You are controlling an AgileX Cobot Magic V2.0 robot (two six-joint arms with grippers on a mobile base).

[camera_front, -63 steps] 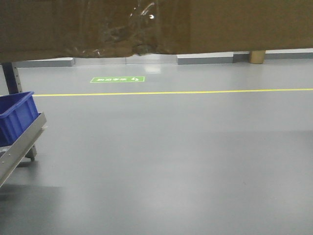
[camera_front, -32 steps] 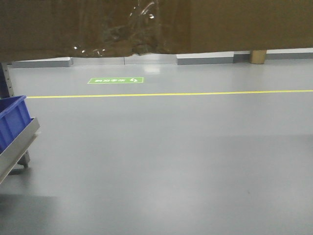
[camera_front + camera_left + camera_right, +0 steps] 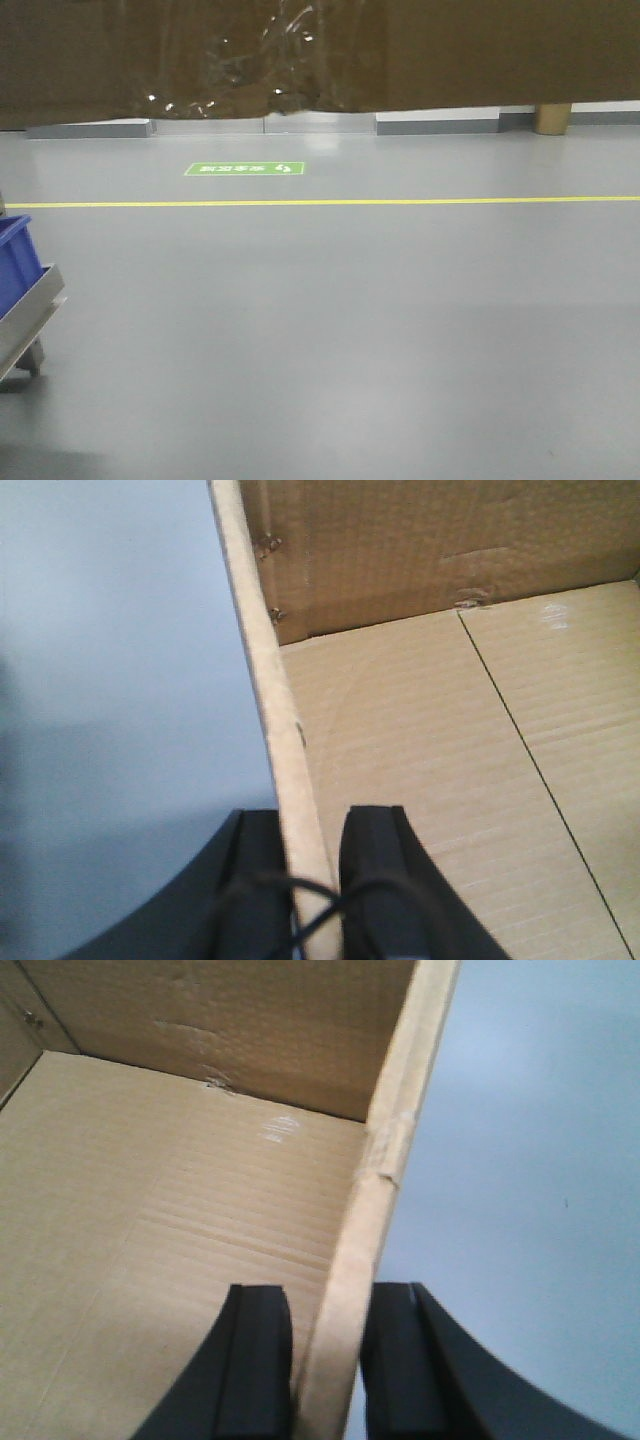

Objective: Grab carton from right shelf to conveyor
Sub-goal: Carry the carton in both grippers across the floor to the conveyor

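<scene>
Brown carton (image 3: 420,780) walls between both jaws

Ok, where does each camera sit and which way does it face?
Front: on the robot, facing ahead over grey floor, brown corrugated cardboard carton across the top; no robot parts.
Left wrist: behind left gripper, clamped on a carton wall.
Right wrist: behind right gripper, clamped on another wall.
Both wrist views share the carton's inside.
</scene>
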